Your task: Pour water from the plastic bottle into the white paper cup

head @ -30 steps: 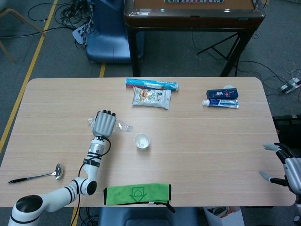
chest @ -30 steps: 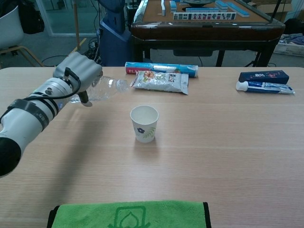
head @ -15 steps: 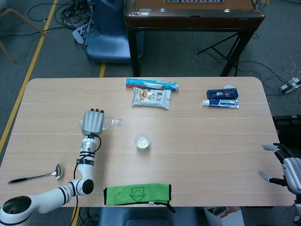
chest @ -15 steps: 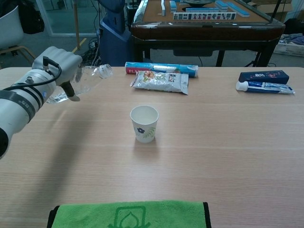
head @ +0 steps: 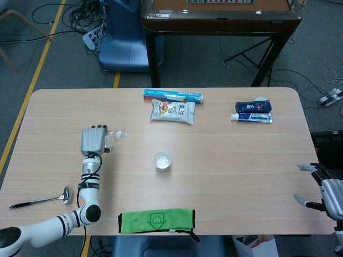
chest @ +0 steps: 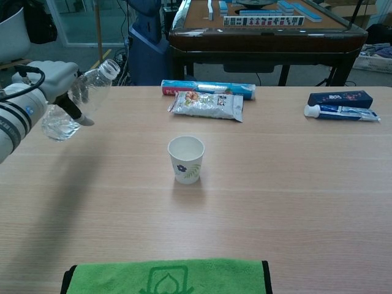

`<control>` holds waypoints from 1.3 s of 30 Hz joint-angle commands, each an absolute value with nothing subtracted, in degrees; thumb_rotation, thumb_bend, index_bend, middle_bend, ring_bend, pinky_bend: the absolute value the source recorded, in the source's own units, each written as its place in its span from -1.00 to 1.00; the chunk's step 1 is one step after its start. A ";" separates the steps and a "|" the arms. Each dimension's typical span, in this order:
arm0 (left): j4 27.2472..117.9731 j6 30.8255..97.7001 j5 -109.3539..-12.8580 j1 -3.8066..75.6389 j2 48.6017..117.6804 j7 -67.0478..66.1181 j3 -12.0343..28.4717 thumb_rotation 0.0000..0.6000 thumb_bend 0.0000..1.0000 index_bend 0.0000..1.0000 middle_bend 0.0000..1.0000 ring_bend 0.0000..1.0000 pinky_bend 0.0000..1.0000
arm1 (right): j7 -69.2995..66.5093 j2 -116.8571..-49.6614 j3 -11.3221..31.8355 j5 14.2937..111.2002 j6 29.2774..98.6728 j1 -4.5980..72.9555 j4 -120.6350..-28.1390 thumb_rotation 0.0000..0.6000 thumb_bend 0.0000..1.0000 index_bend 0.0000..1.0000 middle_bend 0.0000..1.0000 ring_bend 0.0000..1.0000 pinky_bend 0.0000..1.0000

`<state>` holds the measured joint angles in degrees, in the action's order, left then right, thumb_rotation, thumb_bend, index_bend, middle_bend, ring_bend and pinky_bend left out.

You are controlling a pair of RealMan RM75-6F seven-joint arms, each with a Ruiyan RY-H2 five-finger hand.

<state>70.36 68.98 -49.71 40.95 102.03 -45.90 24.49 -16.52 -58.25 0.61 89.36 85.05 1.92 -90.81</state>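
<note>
- One bottle [chest: 78,101] is gripped in my left hand [chest: 52,79], tilted, at the cup's [chest: 185,158] ten o'clock, well apart.
- Right hand [head: 321,188]: fingers apart, holding nothing.
- Pouring looks done; setting down remains.

Left hand [chest: 52,76] around tilted plastic bottle [chest: 78,101], well left of white paper cup [chest: 185,159].

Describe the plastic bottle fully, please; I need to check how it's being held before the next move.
The plastic bottle is clear and thin-walled, with no cap visible on its open neck. A little water sits in its lower end. It is tilted, mouth up and toward the right, base lower left. The left hand grips it around the middle, holding it in the air above the table's left side, well left of the white paper cup. Nothing else touches it.
</note>
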 commanded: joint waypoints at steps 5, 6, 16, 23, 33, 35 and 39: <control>73.82 70.89 -45.64 38.06 100.76 -36.06 27.94 1.00 -0.96 0.23 0.20 0.12 0.37 | -16.35 -58.33 0.58 89.20 84.74 1.99 -90.74 1.00 -0.84 -0.48 -0.38 -0.65 -0.32; 73.81 71.11 -45.68 37.85 100.68 -35.46 27.82 1.00 -0.96 0.23 0.20 0.12 0.32 | -16.31 -58.34 0.57 89.21 84.70 2.01 -90.75 1.00 -0.84 -0.48 -0.38 -0.65 -0.32; 74.37 71.27 -46.02 34.48 99.40 -25.73 27.01 1.00 -0.96 0.21 0.20 0.12 0.01 | -15.96 -58.48 0.57 89.01 84.43 2.09 -90.73 1.00 -0.84 -0.48 -0.38 -0.65 -0.32; 72.10 70.01 -51.08 32.05 98.71 -12.72 25.86 1.00 -0.96 0.18 0.20 0.13 -0.12 | -15.73 -58.72 0.56 88.77 83.95 2.26 -90.51 1.00 -0.84 -0.48 -0.37 -0.64 -0.32; 67.84 68.00 -52.91 29.25 99.19 -1.67 24.51 1.00 -0.96 0.13 0.20 0.13 -0.13 | -15.40 -58.91 0.73 88.13 83.47 2.39 -90.37 1.00 -0.84 -0.49 -0.37 -0.64 -0.32; 66.81 67.47 -53.20 28.88 99.40 -0.08 24.18 1.00 -0.96 0.13 0.20 0.13 -0.13 | -15.44 -58.90 0.78 88.02 83.48 2.37 -90.31 1.00 -0.84 -0.48 -0.37 -0.64 -0.32; 65.20 66.35 -53.83 28.45 99.73 2.31 23.56 1.00 -0.96 0.10 0.20 0.11 -0.13 | -15.55 -58.87 0.84 87.84 83.38 2.39 -90.26 1.00 -0.84 -0.49 -0.37 -0.64 -0.32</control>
<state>65.61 66.80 -53.52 28.70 99.56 1.70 23.86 -15.54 -58.88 0.84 87.84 83.37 2.39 -90.26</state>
